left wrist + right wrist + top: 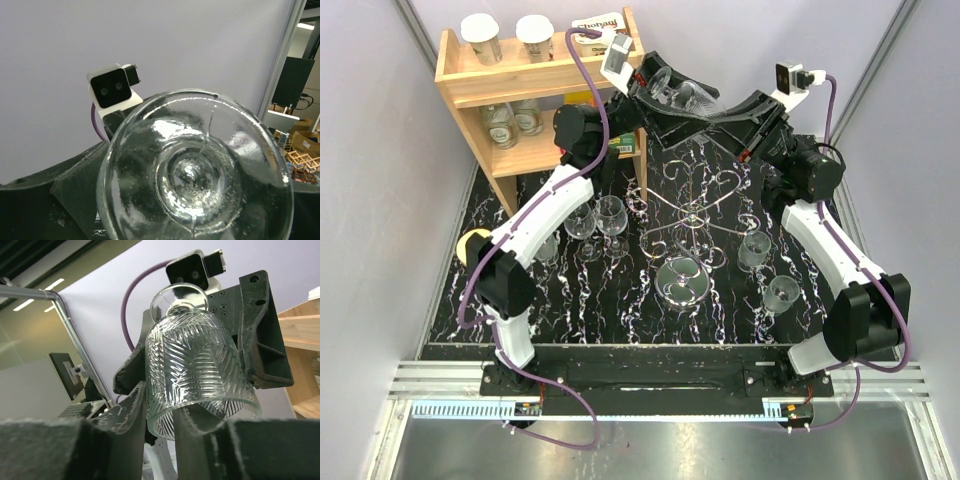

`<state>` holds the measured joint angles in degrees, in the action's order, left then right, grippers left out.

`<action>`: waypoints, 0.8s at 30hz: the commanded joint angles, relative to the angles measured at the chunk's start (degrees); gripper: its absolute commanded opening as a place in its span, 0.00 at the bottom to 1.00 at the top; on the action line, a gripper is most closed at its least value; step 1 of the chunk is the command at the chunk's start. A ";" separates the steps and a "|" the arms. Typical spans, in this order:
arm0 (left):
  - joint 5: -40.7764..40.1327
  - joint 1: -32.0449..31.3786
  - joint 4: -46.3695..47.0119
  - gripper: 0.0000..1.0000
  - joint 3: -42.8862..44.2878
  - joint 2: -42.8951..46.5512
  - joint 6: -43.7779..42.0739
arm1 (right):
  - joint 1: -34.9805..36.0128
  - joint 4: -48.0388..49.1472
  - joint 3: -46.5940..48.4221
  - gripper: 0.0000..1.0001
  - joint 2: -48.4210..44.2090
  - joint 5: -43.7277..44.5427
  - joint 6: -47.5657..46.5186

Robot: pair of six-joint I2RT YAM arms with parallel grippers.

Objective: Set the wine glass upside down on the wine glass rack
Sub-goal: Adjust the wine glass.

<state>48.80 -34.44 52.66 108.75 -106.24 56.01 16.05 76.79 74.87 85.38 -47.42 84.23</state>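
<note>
Clamping the ribbed bowl of the wine glass between the left gripper's 2 fingers, rim toward the right gripper. Hanging in the air over the far side of the wine glass rack, beside the wooden shelf. Bracketing the rim edge with the right jaws; pinching or loosened, impossible to tell.

The top view looks steeply down from above and behind the arm bases, taking in the whole black white-veined tabletop. Both wrist views sit very close to one clear ribbed wine glass, which all three views share (left at its foot, right beneath its rim). Each wrist view faces the other's white-and-black camera block against a pale lilac wall.
</note>
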 commanded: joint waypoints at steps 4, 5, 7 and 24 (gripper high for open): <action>5.17 3.49 -8.18 0.00 4.89 6.47 -2.30 | -1.38 10.66 -0.25 0.47 -2.33 -5.84 -3.27; 5.69 3.76 -8.80 0.00 4.98 6.91 -2.74 | -1.38 10.31 -0.25 0.47 -2.50 -6.28 -3.45; 6.13 4.37 -10.38 0.00 5.24 7.53 -3.71 | -1.38 8.91 -0.43 0.47 -2.85 -7.16 -4.94; 10.79 6.93 -26.34 0.00 3.75 11.49 -14.58 | -2.43 -16.03 1.76 0.39 -8.21 -19.55 -20.04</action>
<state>57.19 -27.35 34.96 112.36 -98.54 49.58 14.76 71.31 72.23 80.05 -62.11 72.49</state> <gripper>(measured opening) 0.756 0.415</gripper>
